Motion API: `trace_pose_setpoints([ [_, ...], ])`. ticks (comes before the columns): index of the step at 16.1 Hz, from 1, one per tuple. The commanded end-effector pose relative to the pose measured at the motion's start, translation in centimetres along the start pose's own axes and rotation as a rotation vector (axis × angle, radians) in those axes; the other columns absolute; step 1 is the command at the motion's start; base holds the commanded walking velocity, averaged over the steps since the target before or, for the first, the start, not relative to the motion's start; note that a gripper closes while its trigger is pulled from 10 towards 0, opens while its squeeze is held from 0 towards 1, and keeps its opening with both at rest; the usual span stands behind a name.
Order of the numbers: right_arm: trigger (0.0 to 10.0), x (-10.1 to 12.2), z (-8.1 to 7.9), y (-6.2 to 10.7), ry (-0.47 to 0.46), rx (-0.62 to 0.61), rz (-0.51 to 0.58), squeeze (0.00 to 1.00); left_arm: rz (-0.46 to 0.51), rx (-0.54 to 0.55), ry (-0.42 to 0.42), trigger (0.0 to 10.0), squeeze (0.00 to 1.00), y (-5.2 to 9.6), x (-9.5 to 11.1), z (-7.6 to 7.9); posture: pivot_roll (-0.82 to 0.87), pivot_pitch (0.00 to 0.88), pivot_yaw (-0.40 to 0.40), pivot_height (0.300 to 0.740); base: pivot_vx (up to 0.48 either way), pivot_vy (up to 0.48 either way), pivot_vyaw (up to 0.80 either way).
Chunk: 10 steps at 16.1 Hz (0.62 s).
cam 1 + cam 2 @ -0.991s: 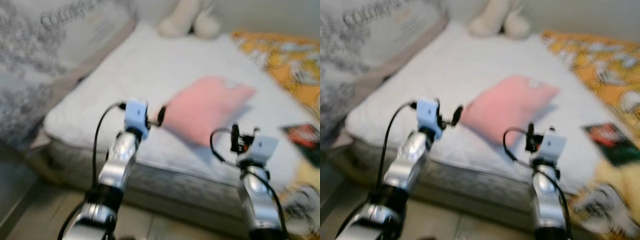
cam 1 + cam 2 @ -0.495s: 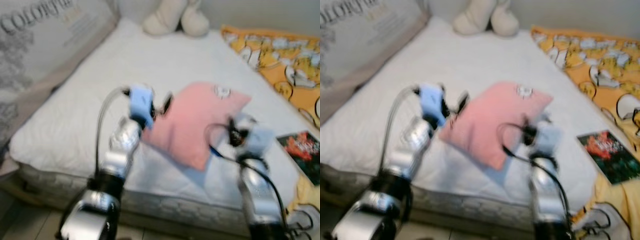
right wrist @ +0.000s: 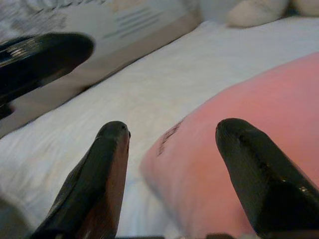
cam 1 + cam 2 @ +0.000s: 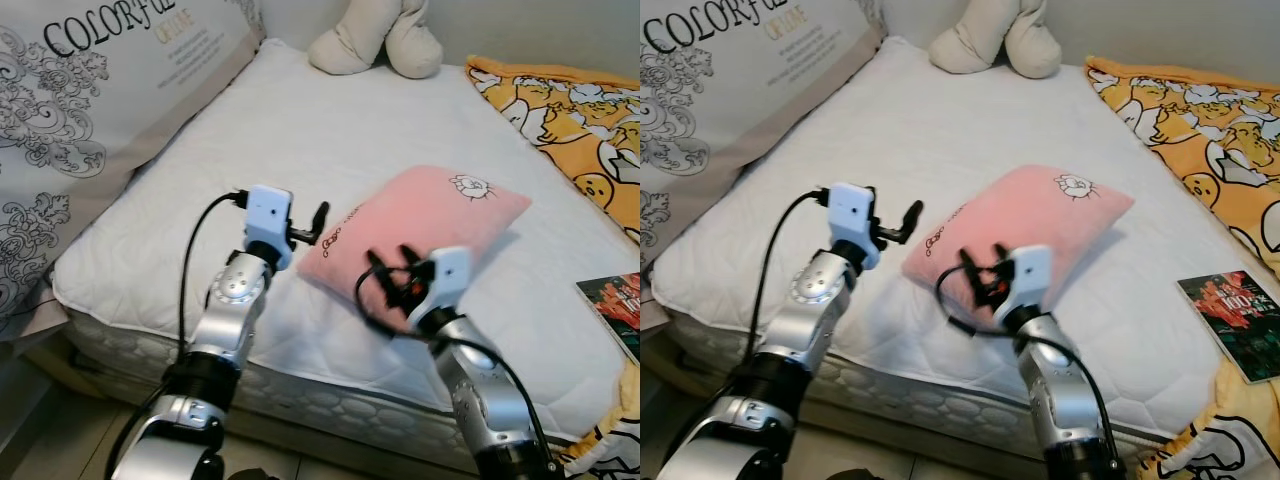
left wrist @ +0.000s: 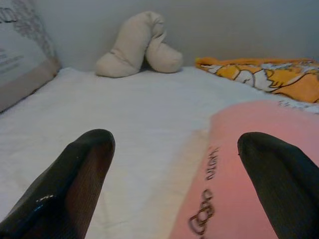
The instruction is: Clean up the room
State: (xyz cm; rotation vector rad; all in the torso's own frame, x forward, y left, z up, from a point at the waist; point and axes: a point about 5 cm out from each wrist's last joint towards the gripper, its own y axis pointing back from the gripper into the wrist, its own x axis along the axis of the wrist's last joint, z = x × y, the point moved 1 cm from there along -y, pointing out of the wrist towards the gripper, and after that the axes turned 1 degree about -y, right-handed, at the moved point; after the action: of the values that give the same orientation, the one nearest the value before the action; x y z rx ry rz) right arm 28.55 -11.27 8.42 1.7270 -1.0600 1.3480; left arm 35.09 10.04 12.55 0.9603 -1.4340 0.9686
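Note:
A pink pillow (image 4: pixel 420 230) with a small cartoon print lies on the white mattress (image 4: pixel 300 120). My left gripper (image 4: pixel 316 222) hovers just off the pillow's left corner, open; in the left wrist view its fingers (image 5: pixel 75 174) stand wide apart, with the pillow's pink edge (image 5: pixel 249 199) in front of one. My right gripper (image 4: pixel 390 262) is at the pillow's near edge, open. In the right wrist view the pillow (image 3: pixel 239 109) bulges just beyond the right gripper's fingertips (image 3: pixel 112 144).
A beige plush toy (image 4: pixel 378 38) sits at the head of the mattress. A large patterned cushion (image 4: pixel 90 110) leans along the left side. An orange-yellow blanket (image 4: pixel 570 100) covers the right. A book (image 4: pixel 615 305) lies near the right front edge. The mattress front edge (image 4: pixel 300 395) drops to the floor.
The camera has shifted and the blur has gone. My right gripper has swung left, to the pillow's near edge. The left gripper stays by the pillow's left corner.

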Motion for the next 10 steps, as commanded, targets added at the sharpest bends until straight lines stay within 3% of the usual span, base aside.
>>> trace_pose_setpoints([
  [1, 10.0, 0.3, -0.4, 0.7, 0.017, 0.066, -0.015, 0.0, -0.005, 0.005, -0.017, 10.0, 0.0, 0.3, 0.1, -0.4, 0.04, 0.0, 0.004, 0.74, 0.0, 0.0, 0.0],
  [3, 10.0, -0.4, -0.4, 1.9, 0.014, 0.107, -0.078, 0.0, -0.009, 0.015, -0.018, 10.0, 0.0, 0.4, 0.0, -0.7, 0.04, 0.0, 0.0, 0.74, 0.0, 0.0, 0.0],
  [7, 10.0, -3.8, 2.8, 3.9, 0.157, -0.015, -0.244, 0.0, -0.014, -0.004, -0.008, 10.0, 0.0, 0.3, -0.1, 0.0, 0.02, 0.0, 0.005, 0.74, 0.0, 0.0, 0.0],
  [10, 10.0, -3.6, 4.4, 5.0, 0.18, -0.086, -0.258, 0.0, -0.018, -0.008, -0.003, 10.0, 0.0, 0.2, -0.1, 0.0, 0.01, 0.0, 0.012, 0.74, 0.0, 0.0, 0.0],
])
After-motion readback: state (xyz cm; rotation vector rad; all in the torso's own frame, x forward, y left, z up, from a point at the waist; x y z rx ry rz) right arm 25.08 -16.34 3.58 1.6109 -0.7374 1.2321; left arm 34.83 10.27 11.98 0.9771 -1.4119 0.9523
